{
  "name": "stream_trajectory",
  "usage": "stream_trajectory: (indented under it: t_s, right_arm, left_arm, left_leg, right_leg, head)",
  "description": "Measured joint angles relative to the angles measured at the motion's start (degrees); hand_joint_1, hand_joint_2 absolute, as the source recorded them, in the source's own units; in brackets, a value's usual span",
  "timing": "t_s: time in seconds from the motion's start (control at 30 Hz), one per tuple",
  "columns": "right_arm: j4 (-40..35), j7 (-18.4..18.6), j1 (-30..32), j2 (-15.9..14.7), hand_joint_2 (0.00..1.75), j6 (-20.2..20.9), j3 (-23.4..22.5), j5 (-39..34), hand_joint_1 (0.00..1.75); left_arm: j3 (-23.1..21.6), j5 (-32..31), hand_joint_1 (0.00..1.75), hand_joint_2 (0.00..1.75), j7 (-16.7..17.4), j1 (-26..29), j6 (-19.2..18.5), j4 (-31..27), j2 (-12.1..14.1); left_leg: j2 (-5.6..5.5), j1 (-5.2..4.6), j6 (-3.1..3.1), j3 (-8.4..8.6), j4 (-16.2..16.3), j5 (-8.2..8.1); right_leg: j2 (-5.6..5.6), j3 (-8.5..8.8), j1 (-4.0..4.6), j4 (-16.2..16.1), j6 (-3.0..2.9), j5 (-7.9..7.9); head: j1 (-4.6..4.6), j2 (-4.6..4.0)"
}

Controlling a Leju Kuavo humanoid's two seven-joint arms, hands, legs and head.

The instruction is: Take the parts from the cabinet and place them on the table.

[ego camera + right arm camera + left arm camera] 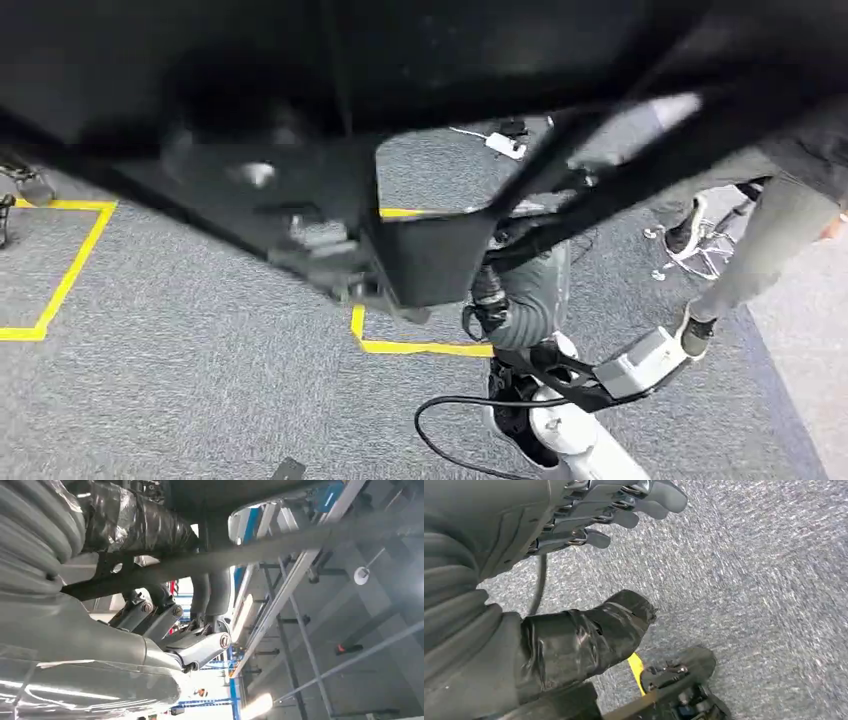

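Black metal first: carrying a large frame-shaped part (420,250), lifted high and close before the head camera, so blurred and covering most of the upper view. Gripping it with the right hand (175,630), fingers (212,592) curled around one dark bar of the frame, thumb wrapped in black tape lying along the other side. Probably held so high to keep the long struts free from the legs and the floor while moving.

Hanging low with the left hand (614,510), fingers straight and a little apart, holding nothing, over the carpet (749,580). Likely kept at the side for balance, since one hand seems enough for the load.

Judging the step: part already out of the cabinet, not yet set on the table, so somewhere on the way between.

Underfoot, grey speckled carpet with yellow tape lines (60,285) marking squares, and a black cable (440,440) near the white robot foot (580,440). To the right, a person's legs (760,250) quite near. Above, in the right wrist view, metal racks and bright lamps.
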Motion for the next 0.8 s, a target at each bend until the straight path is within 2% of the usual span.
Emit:
stream_trajectory:
  t_s: [0.03, 0.07, 0.13, 0.17, 0.2, 0.27, 0.3, 0.33, 0.37, 0.4, 0.43, 0.47, 0.5, 0.53, 0.57, 0.6, 0.63, 0.67, 0.7, 0.73, 0.8]
  right_arm:
    - [0.0, 0.0, 0.0, 0.0, 1.75, 0.0, 0.0, 0.0, 1.75]
    - [0.0, 0.0, 0.0, 0.0, 1.75, 0.0, 0.0, 0.0, 1.75]
    - [0.0, 0.0, 0.0, 0.0, 1.75, 0.0, 0.0, 0.0, 1.75]
    - [0.1, 0.0, -0.1, 0.0, 1.75, 0.0, 0.0, 0.0, 1.75]
    - [0.1, 0.0, -0.1, 0.0, 1.75, 0.0, 0.0, 0.0, 1.75]
    - [0.1, 0.0, -0.1, 0.1, 1.75, 0.0, 0.0, 0.0, 1.75]
    - [0.1, 0.0, -0.1, 0.1, 1.75, 0.0, 0.0, 0.0, 1.75]
    - [0.1, 0.0, -0.1, 0.2, 1.75, -0.1, 0.0, 0.0, 1.75]
    - [0.1, 0.0, -0.2, 0.3, 1.75, -0.2, 0.0, 0.1, 1.75]
    - [0.1, 0.0, -0.3, 0.4, 1.75, -0.2, 0.0, 0.1, 1.75]
    - [0.1, 0.1, -0.3, 0.4, 1.75, -0.3, 0.0, 0.1, 1.75]
    - [0.2, 0.1, -0.3, 0.4, 1.75, -0.3, 0.0, 0.1, 1.75]
    - [0.2, 0.2, -0.3, 0.4, 1.75, -0.3, 0.0, 0.1, 1.75]
    - [0.2, 0.2, -0.2, 0.4, 1.75, -0.3, 0.0, 0.1, 1.75]
    - [0.3, 0.2, -0.2, 0.4, 1.75, -0.3, 0.0, 0.1, 1.75]
    - [0.3, 0.4, -0.2, 0.4, 1.75, -0.3, 0.0, 0.0, 1.75]
    - [0.3, 0.5, -0.2, 0.5, 1.75, -0.2, 0.0, -0.3, 1.75]
    - [0.3, 0.6, -0.3, 0.5, 1.75, 0.0, 0.0, -0.6, 1.75]
    - [0.3, 0.6, -0.4, 0.4, 1.75, 0.1, 0.0, -1.0, 1.75]
    - [0.3, 0.7, -0.4, 0.5, 1.75, 0.4, 0.0, -1.3, 1.75]
    - [0.3, 0.7, -0.5, 0.5, 1.75, 0.8, 0.0, -1.8, 1.75]
  left_arm:
    - [0.0, 0.0, 0.0, 1.75, 0.0, 0.0, 0.0, 0.0, 0.0]
    - [0.0, 0.0, 0.0, 1.75, 0.0, 0.0, 0.0, 0.0, 0.0]
    - [0.0, 0.0, 0.0, 1.75, 0.0, 0.0, 0.0, 0.0, 0.0]
    - [0.0, 0.0, 0.0, 1.75, 0.0, 0.0, 0.0, 0.0, -0.2]
    - [0.0, 0.0, 0.0, 1.75, 0.0, -0.2, 0.0, 0.0, -0.1]
    - [0.0, 0.0, 0.0, 1.75, 0.0, -0.1, 0.0, 0.0, -0.1]
    - [0.0, 0.0, 0.0, 1.75, -0.1, -0.1, 0.0, 0.0, -0.2]
    - [0.0, 0.0, 0.0, 1.75, -0.1, -0.2, 0.0, 0.0, -0.2]
    - [0.0, 0.0, 0.0, 1.75, -0.1, -0.2, 0.0, 0.0, -0.2]
    - [0.0, -0.1, 0.0, 1.75, -0.2, -0.3, 0.0, 0.0, -0.2]
    - [0.0, -0.1, 0.0, 1.75, -0.2, -0.3, -0.1, 0.0, -0.2]
    - [0.0, -0.1, 0.0, 1.75, -0.2, -0.2, -0.1, 0.0, -0.2]
    - [0.0, -0.1, 0.0, 1.75, -0.2, -0.1, -0.1, 0.0, -0.2]
    - [0.0, -0.1, 0.0, 1.75, -0.2, 0.0, -0.2, 0.0, -0.2]
    - [0.0, -0.1, 0.0, 1.75, -0.2, 0.1, -0.2, 0.0, -0.1]
    - [0.0, -0.1, 0.0, 1.75, -0.2, 0.0, -0.2, 0.0, -0.1]
    - [0.0, -0.2, 0.0, 1.75, -0.2, 0.0, -0.2, 0.0, -0.1]
    - [0.0, -0.2, 0.0, 1.75, -0.2, 0.0, -0.2, 0.0, -0.1]
    - [0.0, -0.4, 0.0, 1.75, -0.2, -0.2, -0.2, 0.0, -0.1]
    - [0.0, -0.6, 0.0, 1.75, -0.1, -0.2, -0.2, 0.0, -0.1]
    - [0.0, -0.7, 0.0, 1.75, 0.0, 0.0, -0.2, 0.0, -0.1]
  left_leg:
    - [-0.11, -0.05, 0.0, 0.36, 0.1, -0.32]
    - [-0.24, -0.05, -0.02, 0.7, 0.1, -0.62]
    - [-0.47, -0.05, -0.24, 1.7, 0.3, -1.45]
    - [-0.5, -0.04, -0.45, 1.58, 0.2, -1.67]
    - [-0.6, -0.39, -0.88, 1.45, 0.7, -1.81]
    - [-0.55, -0.04, -1.38, 1.33, 0.2, -1.88]
    - [-0.52, -0.14, -1.78, 1.58, 0.1, -2.0]
    - [-0.37, -0.17, -2.2, 1.46, 0.4, -2.47]
    - [-0.24, -0.06, -2.5, 1.25, 1.8, -3.0]
    - [-0.15, 0.0, -2.78, -0.55, 5.2, -4.49]
    - [-0.12, 0.09, -3.04, -3.32, 10.2, -6.36]
    - [-0.09, 0.15, -3.24, -5.73, 14.2, -7.54]
    - [-0.06, 0.22, -3.4, -7.97, 17.3, -7.94]
    - [-0.03, 0.29, -3.45, -8.81, 17.6, -6.8]
    - [0.03, 0.35, -3.45, -8.2, 15.0, -4.31]
    - [0.06, 0.37, -3.37, -6.71, 11.2, -1.56]
    - [0.05, 0.38, -3.18, -4.32, 5.5, 1.69]
    - [-0.35, 0.37, -2.91, -2.95, 2.3, 2.2]
    - [-0.64, 0.11, -2.76, -1.74, 1.3, 1.42]
    - [-0.59, 0.11, -2.28, -1.98, 1.3, 1.04]
    - [-0.29, -0.07, -1.78, -2.03, 1.1, 0.83]
  right_leg:
    - [0.0, -0.19, 0.01, -1.3, -0.11, 2.14]
    - [0.0, 0.69, 0.01, -4.1, -0.26, 4.51]
    - [0.04, 4.48, 0.11, -13.6, -0.88, 10.51]
    - [0.18, 5.23, 0.56, -14.5, -1.06, 9.55]
    - [0.16, 5.99, 0.68, -16.3, -1.25, 9.43]
    - [0.24, 5.59, 0.96, -16.1, -1.5, 8.92]
    - [0.29, 5.76, 0.76, -16.4, -1.72, 8.92]
    - [0.27, 6.42, 0.2, -17.0, -1.96, 8.98]
    - [0.23, 6.91, 0.19, -17.2, -2.18, 8.84]
    - [0.06, 7.19, 0.14, -17.2, -2.61, 8.57]
    - [-0.01, 7.44, 0.17, -17.2, -2.87, 8.38]
    - [-0.04, 7.63, 0.17, -17.2, -2.96, 8.15]
    - [-0.03, 7.82, 0.17, -17.1, -2.97, 7.91]
    - [0.04, 8.15, 0.14, -17.1, -2.95, 7.64]
    - [0.13, 8.62, 0.09, -17.0, -2.86, 7.25]
    - [0.16, 9.11, 0.06, -16.9, -2.74, 6.89]
    - [0.32, 9.74, -0.02, -16.8, -2.47, 6.39]
    - [0.48, 10.09, -0.07, -16.7, -2.09, 5.96]
    - [0.71, 9.68, 0.3, -16.5, -1.63, 5.68]
    - [0.89, 9.66, 0.15, -16.7, -1.45, 5.76]
    - [1.12, 9.8, 0.07, -17.2, -0.89, 5.85]
  head:
    - [0.17, 0.0]
    - [0.26, 0.0]
    - [0.37, 0.0]
    - [0.24, 0.0]
    - [0.06, 0.0]
    - [0.17, 0.0]
    - [0.17, 0.0]
    - [0.11, 0.0]
    - [-0.11, 0.0]
    - [-0.53, 0.0]
    - [-0.55, 0.0]
    - [-0.53, 0.0]
    - [-0.57, 0.0]
    - [-0.55, 0.0]
    - [-0.57, 0.0]
    - [-0.55, 0.0]
    - [-0.57, 0.0]
    - [-0.55, 0.0]
    - [-0.7, 0.0]
    - [-0.68, 0.0]
    - [-0.63, 0.0]
